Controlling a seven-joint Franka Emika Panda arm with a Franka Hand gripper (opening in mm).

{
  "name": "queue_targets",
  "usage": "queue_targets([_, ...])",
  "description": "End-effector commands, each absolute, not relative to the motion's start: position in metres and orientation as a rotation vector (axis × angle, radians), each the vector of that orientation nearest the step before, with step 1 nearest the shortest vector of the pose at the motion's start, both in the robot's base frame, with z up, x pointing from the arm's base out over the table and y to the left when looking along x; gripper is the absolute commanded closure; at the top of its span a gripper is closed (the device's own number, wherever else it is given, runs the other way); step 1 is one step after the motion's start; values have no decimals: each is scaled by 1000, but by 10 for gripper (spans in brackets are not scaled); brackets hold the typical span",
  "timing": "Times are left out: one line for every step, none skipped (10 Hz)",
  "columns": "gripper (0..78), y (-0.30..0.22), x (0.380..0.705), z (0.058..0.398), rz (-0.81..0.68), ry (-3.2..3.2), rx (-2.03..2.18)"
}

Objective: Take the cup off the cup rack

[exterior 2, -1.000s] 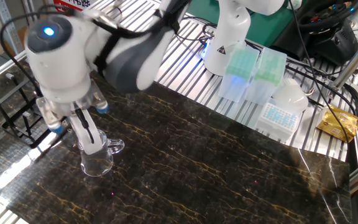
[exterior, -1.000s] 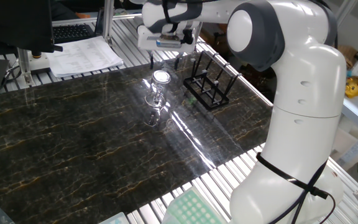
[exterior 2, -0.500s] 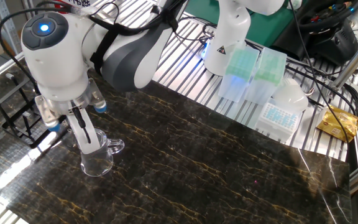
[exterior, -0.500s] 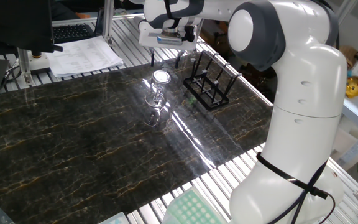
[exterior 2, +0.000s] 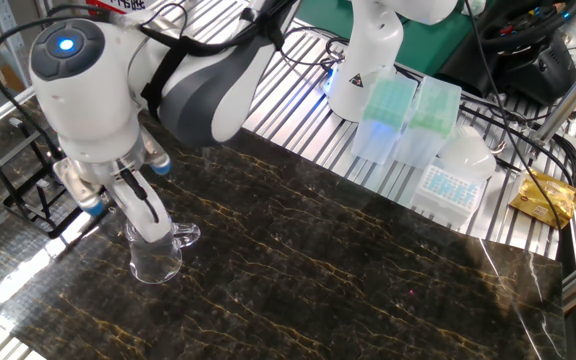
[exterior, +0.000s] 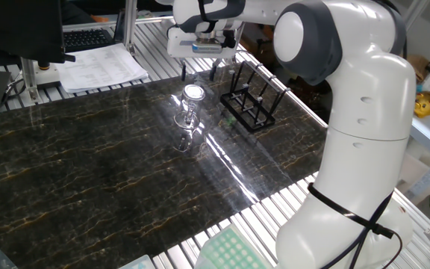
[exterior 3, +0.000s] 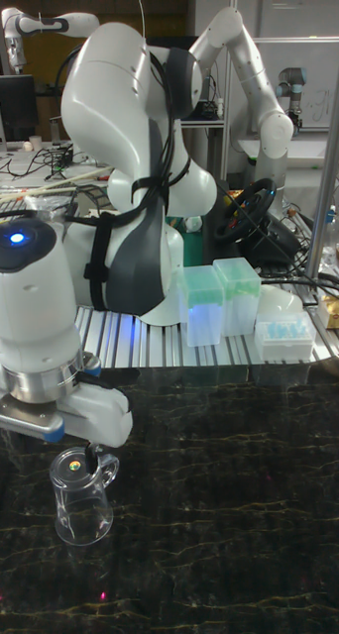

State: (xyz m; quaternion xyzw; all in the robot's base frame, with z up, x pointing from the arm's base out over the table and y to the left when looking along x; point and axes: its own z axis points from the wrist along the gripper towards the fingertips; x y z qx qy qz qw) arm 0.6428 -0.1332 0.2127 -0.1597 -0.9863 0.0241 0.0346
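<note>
Left of the middle in the other fixed view, the cup [exterior 2: 155, 252] stands upside down on the dark table [exterior 2: 368, 280], off the cup rack [exterior 2: 30, 183], so the gripper [exterior 2: 130, 203], fingers apart above it, should rise straight up without bumping it.

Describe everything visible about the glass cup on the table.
The cup is clear, see-through glass with a round open rim and a small side handle. It stands upside down on the dark marbled table, apart from the black cup rack beside it. The end effector hangs just above its upturned base; whether the fingers touch the glass cannot be told. The cup looks empty.
</note>
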Motion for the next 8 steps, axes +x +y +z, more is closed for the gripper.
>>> queue_targets([2,-134,644,214,43,-3028,-415])
queue_targets([2,-134,644,214,43,-3028,-415])
queue_targets([2,-128,644,216,71,-3027,-434])
queue_targets([2,-125,643,216,72,-3029,-426])
queue_targets([2,-125,643,216,66,-3033,-411])
queue_targets([2,-125,643,216,53,-3039,-399])
queue_targets([2,-124,643,216,51,-3040,-398])
queue_targets([2,-115,643,219,57,-3043,-403])
